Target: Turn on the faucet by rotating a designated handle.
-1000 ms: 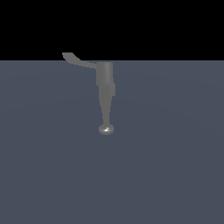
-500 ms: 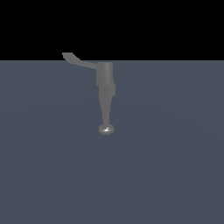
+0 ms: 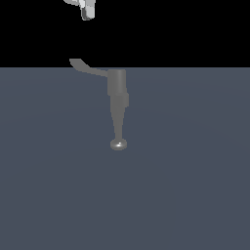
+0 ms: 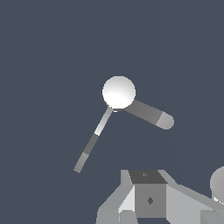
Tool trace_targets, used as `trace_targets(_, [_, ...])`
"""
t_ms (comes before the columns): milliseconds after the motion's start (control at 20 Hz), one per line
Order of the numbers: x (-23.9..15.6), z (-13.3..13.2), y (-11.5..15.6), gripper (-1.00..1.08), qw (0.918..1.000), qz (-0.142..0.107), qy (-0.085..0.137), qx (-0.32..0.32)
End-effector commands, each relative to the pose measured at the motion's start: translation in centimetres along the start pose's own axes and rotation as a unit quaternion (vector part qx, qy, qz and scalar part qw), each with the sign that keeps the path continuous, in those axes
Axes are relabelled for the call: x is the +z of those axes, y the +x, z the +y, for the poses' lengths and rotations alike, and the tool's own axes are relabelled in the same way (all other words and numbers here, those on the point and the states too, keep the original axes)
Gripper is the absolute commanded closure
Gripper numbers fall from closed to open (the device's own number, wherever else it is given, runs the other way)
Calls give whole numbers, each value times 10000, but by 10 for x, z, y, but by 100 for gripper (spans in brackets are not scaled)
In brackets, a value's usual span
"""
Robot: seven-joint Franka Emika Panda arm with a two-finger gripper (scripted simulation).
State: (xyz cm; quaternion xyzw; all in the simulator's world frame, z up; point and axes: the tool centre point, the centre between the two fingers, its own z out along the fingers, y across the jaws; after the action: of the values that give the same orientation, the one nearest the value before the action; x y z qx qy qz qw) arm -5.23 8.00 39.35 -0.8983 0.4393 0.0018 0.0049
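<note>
A white robot gripper (image 3: 87, 10) hangs at the top edge of the exterior view, high above the grey floor (image 3: 195, 185) and well apart from everything; only its tip shows, so whether its jaws are open or closed cannot be told. Below it stands the grey faucet (image 3: 117, 93), its body ending in a shiny rounded base. The handle (image 3: 87, 67) sticks out toward the exterior view's left. The wrist view looks straight down on the faucet's pale round top (image 4: 118, 92), handle and spout spreading from it.
</note>
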Motion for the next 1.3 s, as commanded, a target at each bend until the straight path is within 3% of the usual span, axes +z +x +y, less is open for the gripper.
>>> trace_targets(0, [10, -12, 2, 108, 9996, -2, 0, 291])
trace_targets(300, [34, -39, 4, 108, 9953, 1, -7, 972])
trace_targets(700, [68, -71, 5, 108, 9836, 20, -19, 1806])
trace_targets(1250, [94, -92, 5, 108, 9710, 43, -25, 2391])
